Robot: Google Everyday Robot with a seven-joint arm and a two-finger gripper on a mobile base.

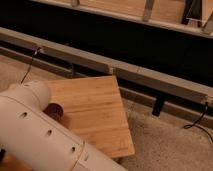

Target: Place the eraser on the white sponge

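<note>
White perforated arm (42,137) across bamboo bench (97,112), half-hiding dark red bowl (53,110). Claw out of view; grip cannot be told.

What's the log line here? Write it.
arm: crosses lower left | gripper: out of frame | dark bowl: partly behind arm, on wooden table | eraser, white sponge: unseen

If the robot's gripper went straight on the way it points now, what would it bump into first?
Cannot tell: the gripper is not in view; only the white arm shows, at lower left. It reaches over the wooden table, beside a dark round object, so perhaps the tabletop.
</note>
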